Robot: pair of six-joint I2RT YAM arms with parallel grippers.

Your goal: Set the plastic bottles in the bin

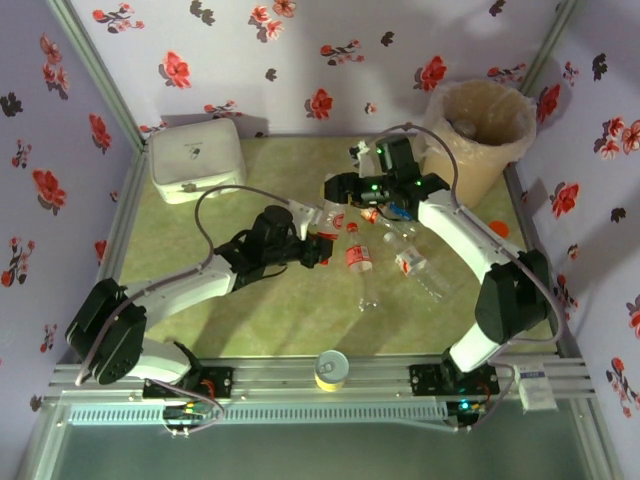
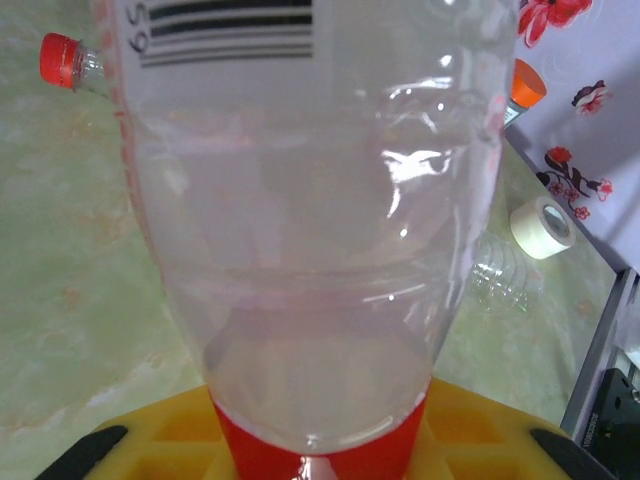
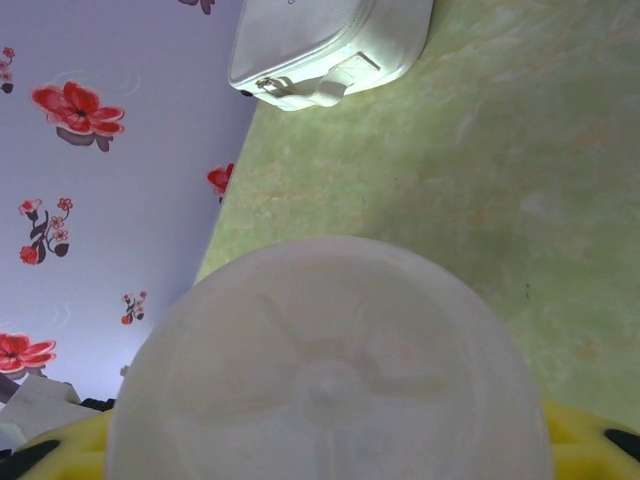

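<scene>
My left gripper (image 1: 323, 241) (image 2: 320, 445) is shut on the red-capped neck of a clear plastic bottle (image 2: 320, 200) (image 1: 322, 216), which points away from it. The bottle's round base (image 3: 330, 380) sits in front of my right gripper (image 1: 336, 194) (image 3: 330, 455), hiding the fingers, so their hold is unclear. More plastic bottles lie mid-table: a red-labelled one (image 1: 358, 258), a clear one (image 1: 368, 290) and another (image 1: 410, 260). The beige bin (image 1: 500, 150) stands at the back right, with a bottle (image 1: 465, 127) inside.
A white box (image 1: 196, 158) (image 3: 320, 40) sits at the back left. A yellow-rimmed tin (image 1: 331, 368) stands on the near rail. An orange-capped vial (image 1: 497, 228) (image 2: 527, 82) and a tape roll (image 2: 543, 225) lie by the right wall. Flowered walls close in three sides.
</scene>
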